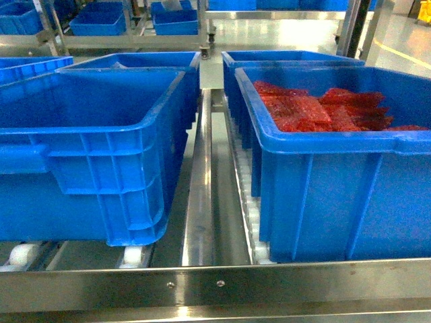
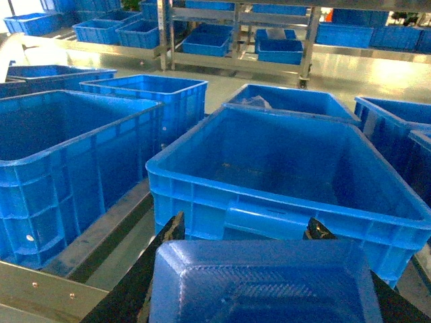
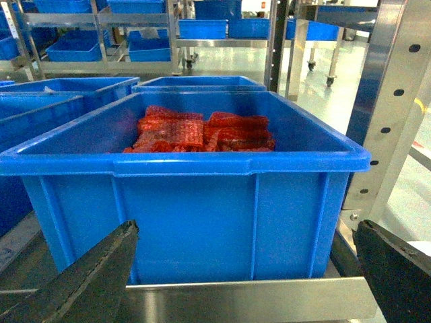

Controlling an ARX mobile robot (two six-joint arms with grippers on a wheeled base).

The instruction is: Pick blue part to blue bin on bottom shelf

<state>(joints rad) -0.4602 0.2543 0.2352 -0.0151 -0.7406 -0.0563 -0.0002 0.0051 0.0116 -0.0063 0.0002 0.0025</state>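
Blue part carried toward the blue bin on the bottom shelf

The left gripper is closed on the blue part, held just before the empty blue bin on the roller shelf. The right gripper hangs open before the crate of red bubble wrap. Next, I judge: carry over the rim, then release.
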